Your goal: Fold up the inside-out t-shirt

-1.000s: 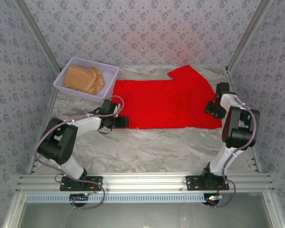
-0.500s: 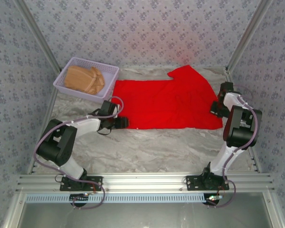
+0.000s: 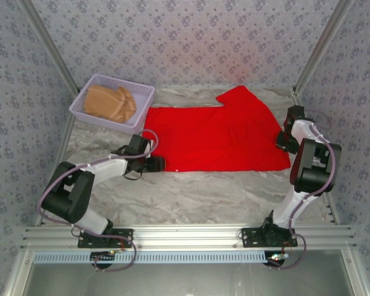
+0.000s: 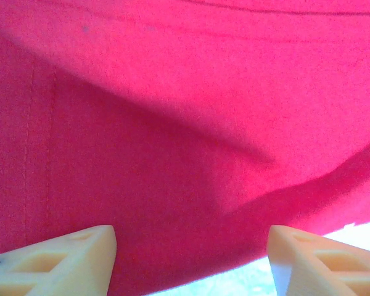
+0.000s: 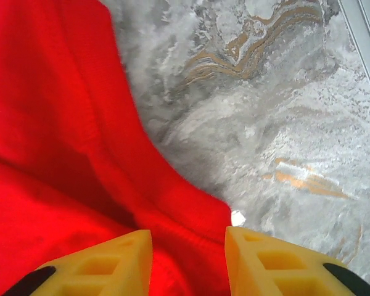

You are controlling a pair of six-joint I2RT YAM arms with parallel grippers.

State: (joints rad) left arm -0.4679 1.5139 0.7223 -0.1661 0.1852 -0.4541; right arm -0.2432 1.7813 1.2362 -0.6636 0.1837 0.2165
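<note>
Red cloth covers most of the far half of the desk (image 3: 191, 197): the shirt (image 3: 216, 139) lies folded in half lengthwise, its left end just beside the basket (image 3: 86, 115) in the far left corner and its right end near the desk's right edge, with one part reaching up toward the far edge. No lettering shows on the upper face. It looks laid out wide so that both arms can work opposite ends at once. The left fingers (image 4: 55, 262) sit low at the shirt's near left corner, spread wide with nothing between them; the hem and its stitching run just ahead, which suits a move in to take that corner. The right fingers (image 5: 105, 268) are at the shirt's right edge, half closed, with a raised ridge of cloth running into the gap. They do not pinch it yet. Bare desk shows just beyond that edge. Folding proper has already begun; this reads as squaring and taking hold. Thin cloth slips easily from a shallow grip, so a deeper bite at each end would help. A tan garment (image 3: 108, 103) rests in the basket, well apart from the work.
</note>
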